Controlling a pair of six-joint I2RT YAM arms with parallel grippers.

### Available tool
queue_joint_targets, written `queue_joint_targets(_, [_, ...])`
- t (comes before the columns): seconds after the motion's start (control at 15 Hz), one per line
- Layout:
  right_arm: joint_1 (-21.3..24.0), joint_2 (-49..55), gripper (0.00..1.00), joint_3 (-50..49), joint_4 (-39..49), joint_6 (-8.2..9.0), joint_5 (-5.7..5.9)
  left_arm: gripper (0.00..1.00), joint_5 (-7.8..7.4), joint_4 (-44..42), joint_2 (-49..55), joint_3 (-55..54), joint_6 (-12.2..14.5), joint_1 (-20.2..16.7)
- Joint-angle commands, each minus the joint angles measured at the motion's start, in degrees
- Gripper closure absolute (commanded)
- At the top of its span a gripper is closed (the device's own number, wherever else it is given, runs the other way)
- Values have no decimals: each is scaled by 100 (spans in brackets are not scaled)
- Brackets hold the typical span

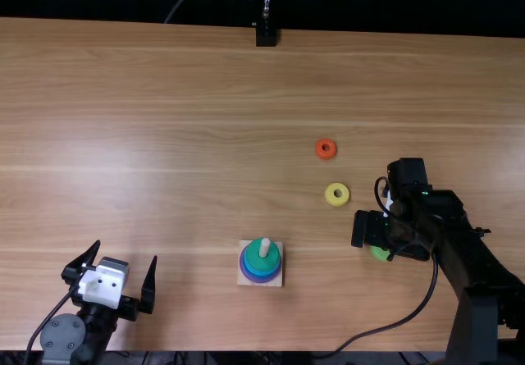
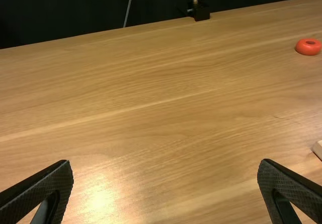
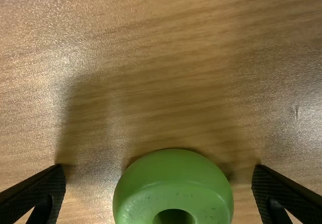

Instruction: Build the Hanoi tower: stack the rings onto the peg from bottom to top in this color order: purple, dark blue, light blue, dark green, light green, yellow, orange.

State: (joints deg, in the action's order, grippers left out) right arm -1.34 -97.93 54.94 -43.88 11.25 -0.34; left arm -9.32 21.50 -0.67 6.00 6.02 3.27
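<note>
The left gripper (image 1: 120, 279) stands open over the table's near left; in the left wrist view the left gripper (image 2: 166, 186) has bare wood between its spread fingers. Right of centre, the right gripper (image 1: 379, 232) is low over the light green ring (image 1: 380, 253), partly covering it. In the right wrist view the right gripper (image 3: 159, 191) is open, its fingers apart on either side of the light green ring (image 3: 173, 186). On the peg (image 1: 265, 247) of the wooden base (image 1: 278, 280) are purple, blue and green rings, with the dark green ring (image 1: 261, 258) uppermost. A yellow ring (image 1: 337, 194) and an orange ring (image 1: 326, 148) lie flat.
A black mount (image 1: 266, 35) stands at the table's far edge. The right arm's cable (image 1: 392, 324) loops over the near right part of the table (image 1: 164, 135).
</note>
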Motion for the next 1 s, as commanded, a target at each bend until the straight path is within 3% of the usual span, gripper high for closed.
queue_joint_targets(0.0, [64,-235,0,-36,5,88,-19,0,-59,455,67,-600,83,-37])
queue_joint_targets(0.2, [152,-227,49,-53,68,99,-8,0,-59,455,67,-600,83,-37])
queue_joint_targets(0.33, [152,-227,68,-53,131,109,-8,0,-59,455,67,-600,83,-37])
queue_joint_targets(0.47, [152,-227,86,-71,131,120,-19,0,-59,455,67,-600,83,-37])
queue_joint_targets(0.67, [152,-218,92,-106,131,120,-19,0,-59,455,67,-600,83,-37])
queue_joint_targets(0.8, [143,-209,90,-106,131,120,-19,0,-59,455,67,-600,83,-37])
queue_joint_targets(0.87, [152,-209,53,-80,121,131,-8,0,-59,455,67,-600,83,-37])
queue_joint_targets(0.93, [152,-227,26,-71,100,141,-19,0,-59,455,67,-600,83,-37])
